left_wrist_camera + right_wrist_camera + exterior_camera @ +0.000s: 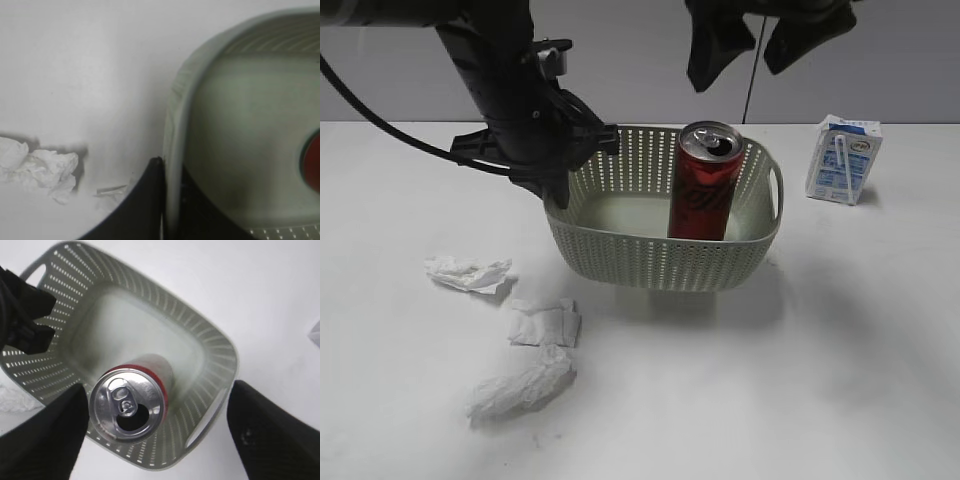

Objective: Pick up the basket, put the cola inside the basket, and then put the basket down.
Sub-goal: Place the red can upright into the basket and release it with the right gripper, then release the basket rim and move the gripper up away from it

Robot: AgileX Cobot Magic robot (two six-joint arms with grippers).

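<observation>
The pale green basket (650,262) is at the table's middle; I cannot tell whether its base touches the table. My left gripper (560,165) is shut on its left rim, one finger outside and one inside the wall, as the left wrist view shows (167,200). The red cola can (703,190) stands upright inside the basket, at its right half, with the silver top open. My right gripper (755,45) is open and empty, high above the can. In the right wrist view its fingers (155,405) are spread either side of the can (130,405) and basket (200,340).
A white-and-blue drink carton (843,158) stands at the back right. Crumpled white tissues (468,272) (544,322) (520,385) lie on the table left and in front of the basket; one shows in the left wrist view (40,167).
</observation>
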